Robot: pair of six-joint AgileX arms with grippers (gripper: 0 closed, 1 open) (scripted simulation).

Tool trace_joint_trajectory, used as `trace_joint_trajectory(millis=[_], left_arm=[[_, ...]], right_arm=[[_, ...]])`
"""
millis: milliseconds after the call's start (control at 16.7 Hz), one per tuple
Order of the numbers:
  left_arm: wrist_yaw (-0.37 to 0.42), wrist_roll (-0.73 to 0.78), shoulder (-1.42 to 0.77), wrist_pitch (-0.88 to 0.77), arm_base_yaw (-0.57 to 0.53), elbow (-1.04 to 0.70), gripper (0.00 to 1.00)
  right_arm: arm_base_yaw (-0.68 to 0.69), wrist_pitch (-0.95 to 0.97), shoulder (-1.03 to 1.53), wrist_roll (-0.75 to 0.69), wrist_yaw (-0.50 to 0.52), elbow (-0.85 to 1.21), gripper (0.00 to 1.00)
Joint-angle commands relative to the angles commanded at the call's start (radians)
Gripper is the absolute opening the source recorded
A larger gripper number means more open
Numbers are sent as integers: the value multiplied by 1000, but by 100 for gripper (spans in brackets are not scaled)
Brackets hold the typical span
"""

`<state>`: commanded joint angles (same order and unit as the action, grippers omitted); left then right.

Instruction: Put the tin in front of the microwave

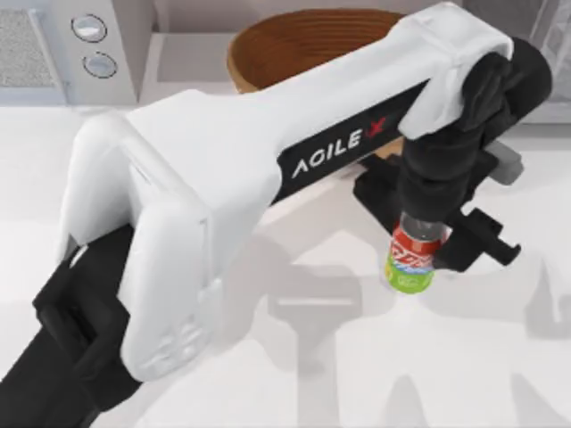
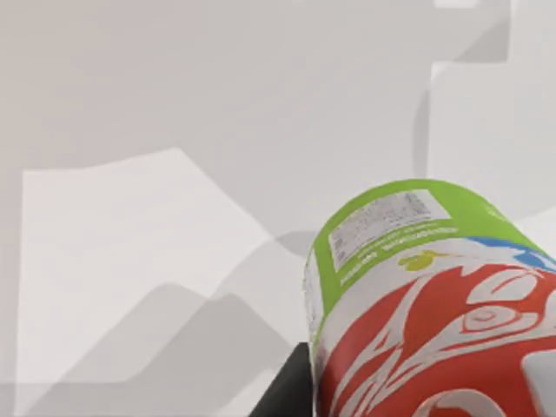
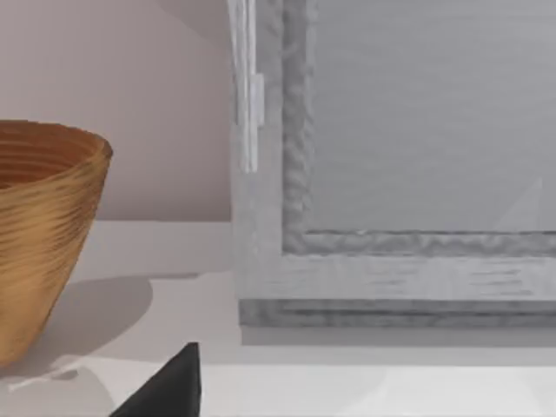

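The tin, red above and green below, sits between the black fingers of my left gripper, which is shut on it at the table's right of centre. Seen close in the left wrist view, the tin has a dark finger beside it and white table beyond. I cannot tell whether its base touches the table. The microwave, light grey with two round knobs, stands at the far left corner, well away from the tin. A black part of my right gripper shows at the bottom edge of the right wrist view.
A brown woven basket stands at the back centre, partly under my left arm, and the basket is also in the right wrist view. A darker grey appliance with a pale frame stands to the right of it.
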<state>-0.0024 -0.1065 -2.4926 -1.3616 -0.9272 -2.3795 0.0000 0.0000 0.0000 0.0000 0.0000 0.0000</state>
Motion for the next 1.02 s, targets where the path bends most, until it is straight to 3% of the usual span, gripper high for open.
trace_joint_trajectory(millis=[600,780,1020], left_arm=[[12,40,46,-31,36,8,0],[35,117,129,-46,154,70,0],[63,241,248,-42,446,186,0]], right_arm=[[0,0,0,0,0,0,100],[0,0,0,0,0,0,100],[0,0,0,0,0,0,100]])
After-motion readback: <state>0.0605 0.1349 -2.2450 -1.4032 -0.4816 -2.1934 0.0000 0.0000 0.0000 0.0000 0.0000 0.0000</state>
